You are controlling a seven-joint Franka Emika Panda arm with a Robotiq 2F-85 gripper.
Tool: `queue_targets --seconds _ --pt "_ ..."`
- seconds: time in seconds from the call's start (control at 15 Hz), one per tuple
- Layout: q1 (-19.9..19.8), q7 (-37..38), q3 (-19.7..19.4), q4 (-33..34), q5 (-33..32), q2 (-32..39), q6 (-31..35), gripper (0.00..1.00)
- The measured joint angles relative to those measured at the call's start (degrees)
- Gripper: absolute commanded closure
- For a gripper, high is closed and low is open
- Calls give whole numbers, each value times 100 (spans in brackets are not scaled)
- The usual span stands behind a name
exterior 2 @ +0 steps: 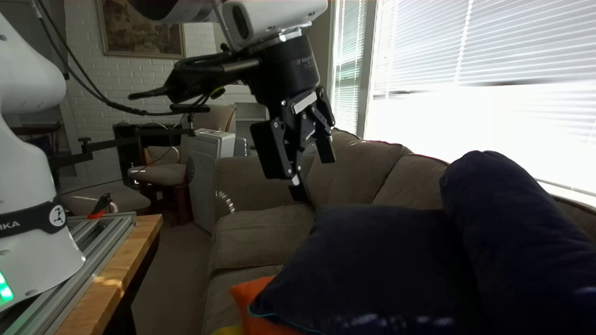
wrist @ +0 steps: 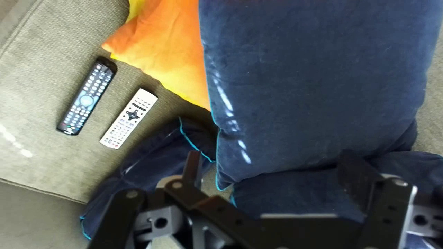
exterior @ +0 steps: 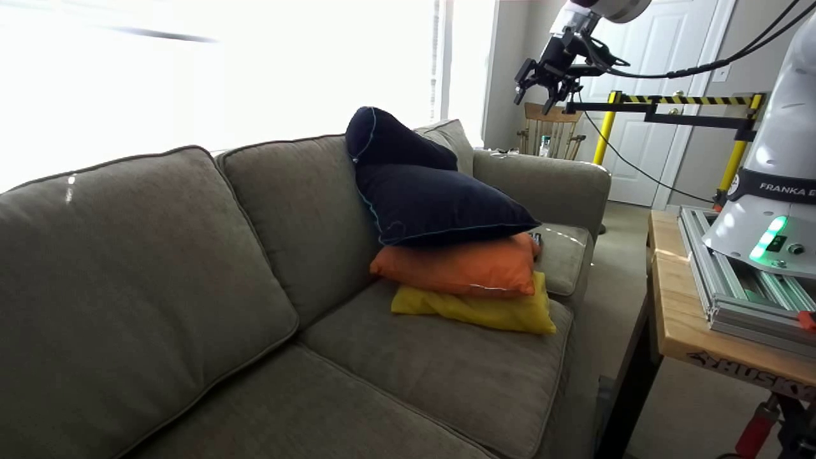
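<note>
One claw point(wrist: 270, 166) is hovering, spread and empty, at the bottom of the wrist view; the large navy cushion point(wrist: 311, 83) is lying up-frame of it, upper right, no clear long axis showing. Counting: at least one other navy cushion point(exterior: 395, 140), one orange cushion point(wrist: 166, 48), one yellow cushion point(exterior: 478, 312), one black remote point(wrist: 87, 97), one white remote point(wrist: 128, 118), both lying left.

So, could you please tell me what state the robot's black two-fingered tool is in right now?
Black two-fingered tool: open, jaws standing wide apart, holding nothing.
</note>
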Motion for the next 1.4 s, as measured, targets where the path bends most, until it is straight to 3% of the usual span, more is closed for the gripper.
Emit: queue_targets --seconds 0.2,0.4,1.0,1.2,1.4 --pt "-401 81 -63 163 -249 467 40 0" --pt "-755 637 -59 322 -758 897 354 0" --pt "-775 833 -7 397 -850 1060 482 0" --pt "-782 782 -25 392 -921 1292 841 0" --pt "-795 53 -19 472 -278 1771 1170 0"
